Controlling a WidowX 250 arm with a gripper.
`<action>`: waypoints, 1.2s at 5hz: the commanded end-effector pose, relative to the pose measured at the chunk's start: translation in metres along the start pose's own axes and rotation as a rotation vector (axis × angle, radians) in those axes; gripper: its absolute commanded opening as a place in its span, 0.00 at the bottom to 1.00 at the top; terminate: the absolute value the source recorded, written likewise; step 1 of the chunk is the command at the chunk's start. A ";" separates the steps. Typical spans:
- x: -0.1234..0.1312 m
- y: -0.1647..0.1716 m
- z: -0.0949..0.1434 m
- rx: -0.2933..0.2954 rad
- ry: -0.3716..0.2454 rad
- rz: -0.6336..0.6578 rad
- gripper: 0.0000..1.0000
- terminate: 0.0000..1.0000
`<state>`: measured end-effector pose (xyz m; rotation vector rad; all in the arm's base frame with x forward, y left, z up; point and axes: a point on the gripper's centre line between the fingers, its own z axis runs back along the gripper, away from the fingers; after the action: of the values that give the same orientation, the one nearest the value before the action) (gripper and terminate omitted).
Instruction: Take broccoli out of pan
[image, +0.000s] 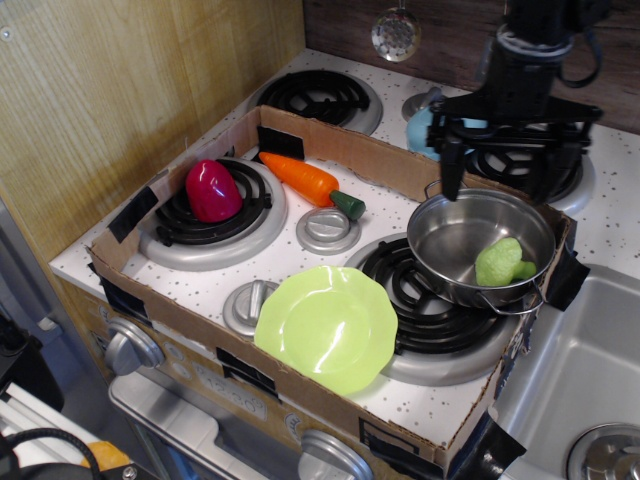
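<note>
My jaws hang wide open, empty; the gripper is above the pan's far rim. I'd descend forward-right, straddling the broccoli.

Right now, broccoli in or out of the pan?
In. The broccoli lies on the pan floor by its right wall; the open hand hovers above, touching nothing.
</note>
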<state>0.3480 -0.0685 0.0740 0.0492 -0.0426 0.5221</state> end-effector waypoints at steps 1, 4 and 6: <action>0.005 -0.006 0.002 -0.005 -0.049 0.013 1.00 0.00; 0.000 -0.009 -0.015 0.040 -0.018 0.076 1.00 0.00; -0.016 -0.009 -0.016 0.079 -0.003 0.139 1.00 0.00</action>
<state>0.3286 -0.0848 0.0396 0.1569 0.0171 0.6698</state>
